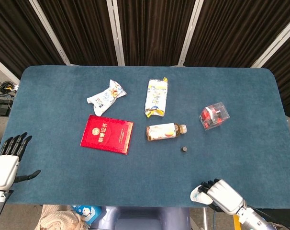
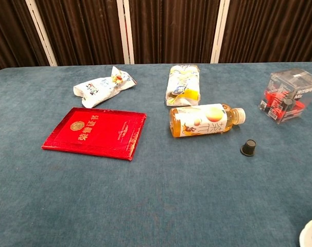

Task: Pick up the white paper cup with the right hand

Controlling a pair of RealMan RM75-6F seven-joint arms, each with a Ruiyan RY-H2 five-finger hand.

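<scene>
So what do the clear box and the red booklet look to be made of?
Clear box: likely rigid transparent plastic; glossy, with red contents visible through its walls. Red booklet: seemingly a smooth coated or leatherette cover with a gold emblem; the exact material is unclear.
</scene>
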